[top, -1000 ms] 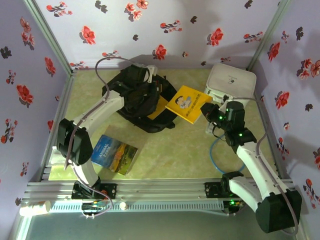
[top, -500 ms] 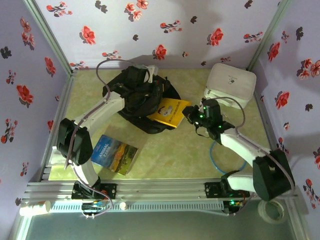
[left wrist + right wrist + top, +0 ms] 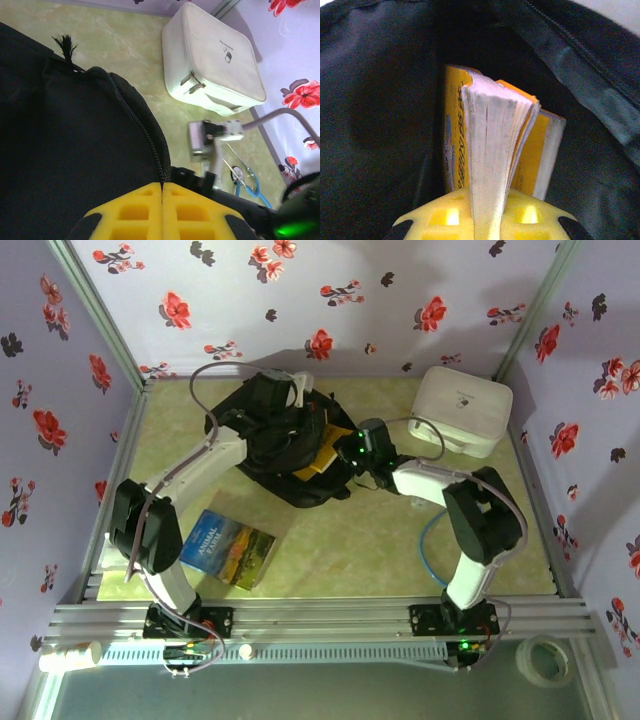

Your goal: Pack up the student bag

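Over to the left of the student bag (image 3: 262, 462), nearer the arm bases, a landscape-cover book (image 3: 228, 547) lies flat on the desk (image 3: 350, 550), apart from the bag. The bag itself sits towards the desk's far side, slumped and black. The left gripper (image 3: 161, 207) is on top of the bag, jaws pinched together right where the bag's zipper edge runs in between them. Inside the bag's dark mouth a yellow book (image 3: 490, 145) goes in page edges up, pages fanning a little. The right gripper (image 3: 487, 215) reaches in from the bag's right side, jaws clamped on that book's page edge. Further right of the bag, well apart, a white zip case (image 3: 462, 410) rests, with a blue stethoscope (image 3: 245, 177) between them.
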Controlling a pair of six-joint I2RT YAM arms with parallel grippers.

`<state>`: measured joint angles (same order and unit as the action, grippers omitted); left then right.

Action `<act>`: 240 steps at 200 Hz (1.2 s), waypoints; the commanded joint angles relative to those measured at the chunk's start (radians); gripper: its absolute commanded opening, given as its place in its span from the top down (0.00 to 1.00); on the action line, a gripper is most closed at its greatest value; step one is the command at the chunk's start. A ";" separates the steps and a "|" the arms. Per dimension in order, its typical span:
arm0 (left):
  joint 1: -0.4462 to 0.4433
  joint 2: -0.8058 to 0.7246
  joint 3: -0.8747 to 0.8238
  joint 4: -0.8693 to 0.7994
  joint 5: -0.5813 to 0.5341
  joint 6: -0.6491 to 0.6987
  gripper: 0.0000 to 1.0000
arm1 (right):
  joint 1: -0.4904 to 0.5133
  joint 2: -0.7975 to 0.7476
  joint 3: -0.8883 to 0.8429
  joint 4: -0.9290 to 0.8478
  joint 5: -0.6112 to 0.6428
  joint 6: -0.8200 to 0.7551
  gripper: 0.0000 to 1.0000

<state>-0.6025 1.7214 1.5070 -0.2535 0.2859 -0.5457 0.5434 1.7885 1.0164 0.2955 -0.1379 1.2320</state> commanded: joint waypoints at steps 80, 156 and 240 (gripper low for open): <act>0.025 -0.050 -0.015 0.102 0.028 -0.067 1.00 | 0.012 0.173 0.127 0.086 -0.117 0.079 0.68; 0.044 -0.070 -0.038 -0.001 0.031 -0.040 0.72 | -0.149 -0.269 -0.168 -0.015 -0.071 0.055 0.34; 0.185 -0.309 -0.459 -0.114 -0.137 -0.169 0.35 | -0.138 -0.413 -0.027 -0.446 0.026 -0.446 0.25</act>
<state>-0.4732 1.5108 1.1393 -0.2687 0.2642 -0.6525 0.3748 1.3567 0.9081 0.0013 -0.1516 0.9733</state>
